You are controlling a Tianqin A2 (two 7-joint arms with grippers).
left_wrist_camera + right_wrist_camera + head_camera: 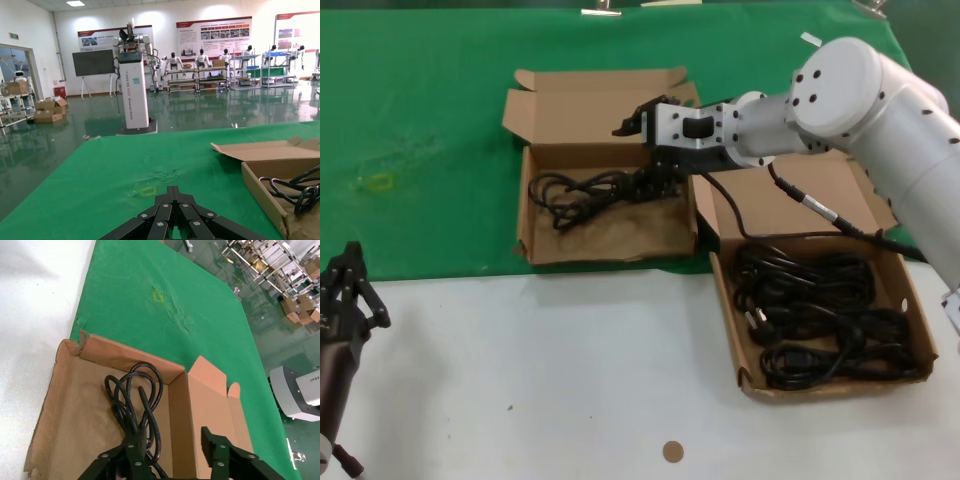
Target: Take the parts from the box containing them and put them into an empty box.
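Observation:
The box with a wide tray (535, 245) lies on the green cloth with its lid open and holds one black power cord (585, 192). My right gripper (662, 180) is open just above that cord's right end, at the tray's right wall. In the right wrist view the cord (135, 400) lies against one finger (131, 452), and the gripper (172, 445) has its jaws partly open. The deeper box (728, 310) at the right holds several cord bundles (820, 310). My left gripper (345, 290) is shut and parked at the front left; it also shows in the left wrist view (173, 189).
A green cloth (420, 130) covers the back of the table and the front is white (570, 380). A small brown disc (672, 451) lies near the front edge. My right arm's own cable (800, 200) hangs over the deeper box's lid.

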